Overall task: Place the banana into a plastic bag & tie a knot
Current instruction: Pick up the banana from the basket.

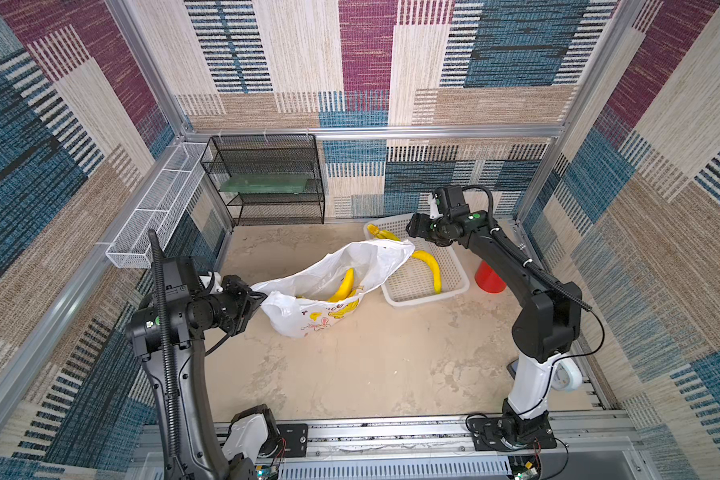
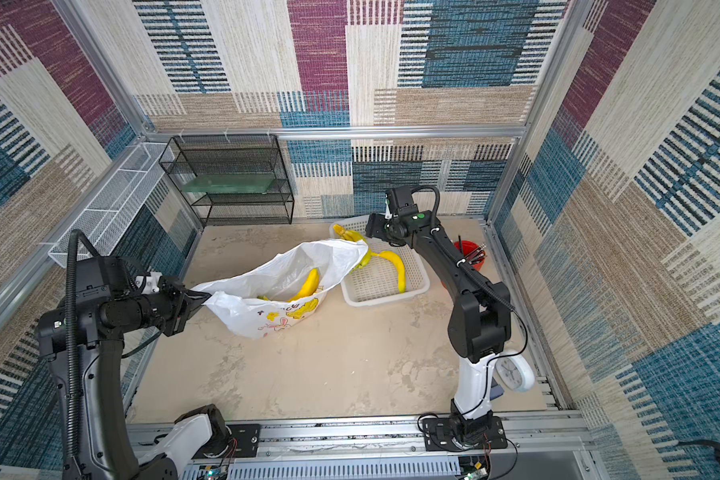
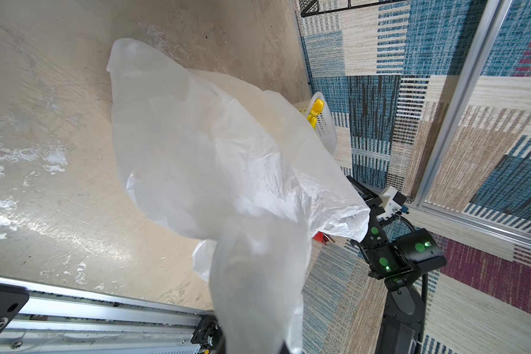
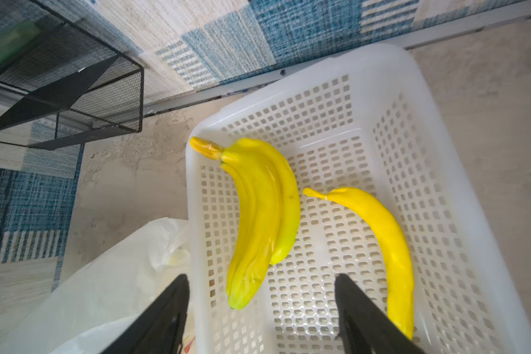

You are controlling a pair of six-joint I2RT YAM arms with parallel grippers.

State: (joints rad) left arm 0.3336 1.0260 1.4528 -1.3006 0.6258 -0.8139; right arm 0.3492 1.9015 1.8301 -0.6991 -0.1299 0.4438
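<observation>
Over the white basket (image 4: 417, 101), my right gripper (image 4: 259, 277) hung empty, jaws spread. My left gripper (image 1: 260, 300) was clenched on the plastic bag (image 1: 375, 257), probably at a handle. A careless tug could have collapsed its mouth and spilled the banana (image 1: 344, 286) inside. Both top views showed that banana; my left wrist view gave only cloudy plastic, my right wrist view the bunch (image 4: 258, 214) whole.

Patchwork walls (image 1: 366, 54) of blue, maroon and beige enclose a mottled beige floor (image 1: 350, 365), with a black mesh rack (image 1: 267, 166) against the back wall.
</observation>
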